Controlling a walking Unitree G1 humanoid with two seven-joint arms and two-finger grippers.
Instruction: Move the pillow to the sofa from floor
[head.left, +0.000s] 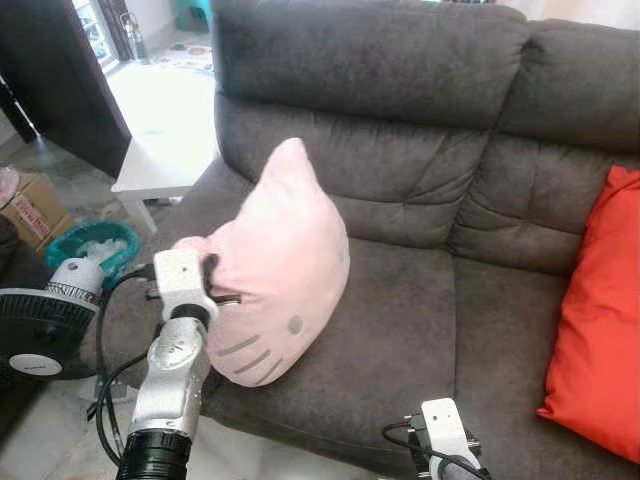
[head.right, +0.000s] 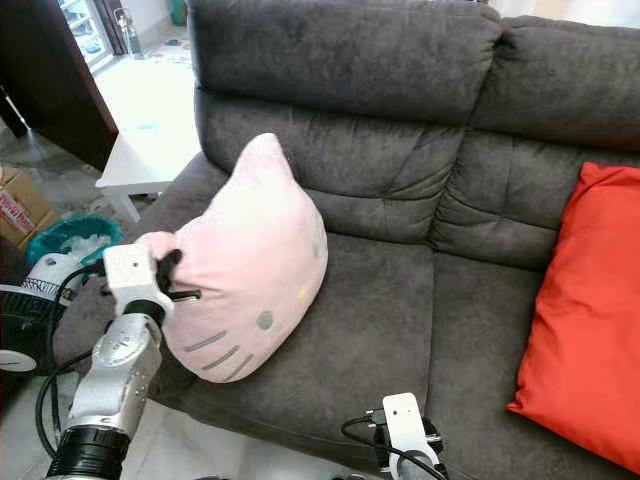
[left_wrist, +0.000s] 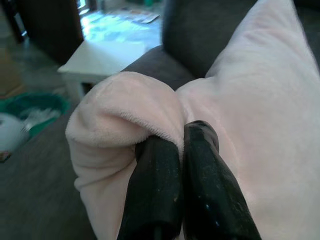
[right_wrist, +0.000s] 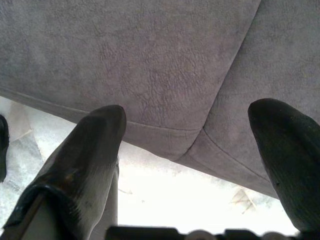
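Observation:
A pale pink cat-face pillow (head.left: 285, 265) stands tilted on the left seat of the dark grey sofa (head.left: 400, 330), leaning toward the backrest. My left gripper (left_wrist: 182, 137) is shut on a bunched corner of the pillow (left_wrist: 130, 107) at its left side, near the sofa's left armrest. The left arm (head.left: 175, 360) rises from the bottom left. My right gripper (right_wrist: 187, 125) hangs low at the sofa's front edge with its fingers (right_wrist: 95, 145) wide apart and nothing between them, pointing at the seat cushion seam.
A red cushion (head.left: 600, 330) leans at the sofa's right end. Left of the sofa stand a white low table (head.left: 165, 120), a teal basket (head.left: 95, 245), a black fan (head.left: 40, 330) and a cardboard box (head.left: 35, 205). The middle seat is bare.

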